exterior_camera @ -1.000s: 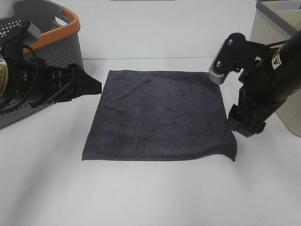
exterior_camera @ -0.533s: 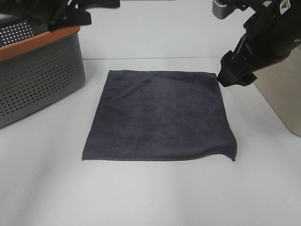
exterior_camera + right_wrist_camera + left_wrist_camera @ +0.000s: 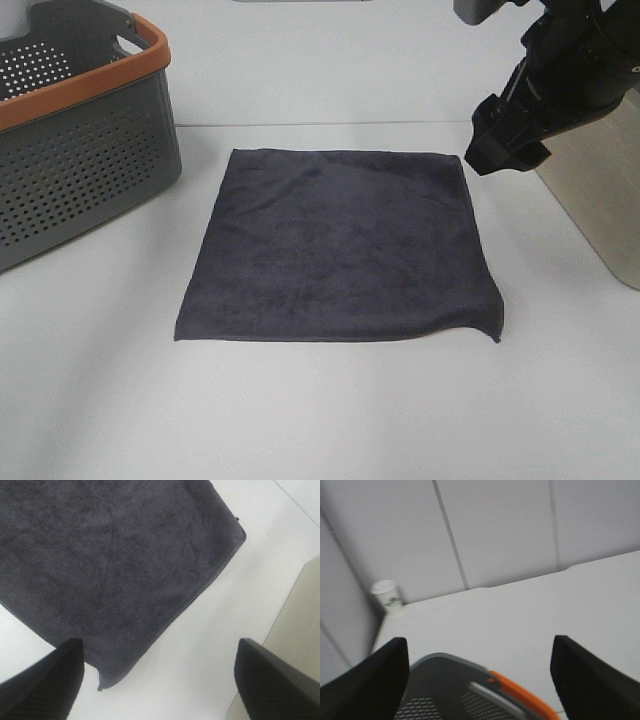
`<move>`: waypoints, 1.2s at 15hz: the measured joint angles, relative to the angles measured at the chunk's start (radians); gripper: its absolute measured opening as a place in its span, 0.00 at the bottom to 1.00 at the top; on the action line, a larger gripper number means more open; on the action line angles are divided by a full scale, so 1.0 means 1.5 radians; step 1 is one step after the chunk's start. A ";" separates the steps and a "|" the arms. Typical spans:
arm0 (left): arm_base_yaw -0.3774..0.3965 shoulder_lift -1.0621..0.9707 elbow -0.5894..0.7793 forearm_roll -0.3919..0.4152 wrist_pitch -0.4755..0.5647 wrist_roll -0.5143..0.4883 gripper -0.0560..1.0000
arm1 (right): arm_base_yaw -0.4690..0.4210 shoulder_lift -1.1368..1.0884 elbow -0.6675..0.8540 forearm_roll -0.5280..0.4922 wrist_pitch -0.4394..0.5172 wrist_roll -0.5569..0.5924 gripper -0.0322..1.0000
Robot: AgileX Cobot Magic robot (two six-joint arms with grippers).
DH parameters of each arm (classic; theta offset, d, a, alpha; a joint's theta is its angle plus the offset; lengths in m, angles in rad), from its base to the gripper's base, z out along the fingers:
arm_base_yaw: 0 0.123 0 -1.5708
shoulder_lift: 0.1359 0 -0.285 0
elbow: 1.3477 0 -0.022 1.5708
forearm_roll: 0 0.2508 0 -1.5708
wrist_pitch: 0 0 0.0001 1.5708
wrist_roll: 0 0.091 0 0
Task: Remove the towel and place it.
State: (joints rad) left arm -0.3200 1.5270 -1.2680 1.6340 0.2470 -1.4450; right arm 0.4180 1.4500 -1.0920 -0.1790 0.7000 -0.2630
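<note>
Clearly spread flat mid-frame, the dark charcoal plush towel (image 3: 340,245) needs no tugging; both grippers, left (image 3: 480,680) and right (image 3: 160,677), gape empty and should lift straight clear.

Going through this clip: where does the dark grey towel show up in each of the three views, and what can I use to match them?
Exterior high: the towel lies flat in the middle of the white table.
Left wrist: not in it; only the basket with its orange rim, and a paper cup by the wall.
Right wrist: the towel fills most of the picture.
Shared landmark: the white table, in all three views.
</note>
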 joint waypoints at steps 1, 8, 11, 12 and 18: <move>0.000 -0.004 -0.002 -0.042 0.025 0.059 0.74 | 0.000 0.000 0.000 -0.002 -0.001 0.000 0.81; 0.057 0.021 -0.226 -0.813 0.330 0.856 0.73 | 0.000 0.003 -0.044 -0.071 -0.119 0.215 0.80; 0.141 0.029 -0.321 -0.976 0.434 0.943 0.73 | 0.000 0.034 -0.181 -0.158 -0.003 0.318 0.80; 0.163 0.029 -0.339 -1.009 0.471 0.951 0.73 | 0.000 0.049 -0.237 -0.165 0.050 0.327 0.80; 0.249 0.029 -0.349 -1.034 0.641 0.956 0.73 | -0.011 0.129 -0.456 -0.085 0.275 0.275 0.80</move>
State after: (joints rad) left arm 0.0540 1.5710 -1.7920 0.0830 1.2090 -0.0110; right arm 0.4020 1.6440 -1.7760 -0.3070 1.1130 0.1490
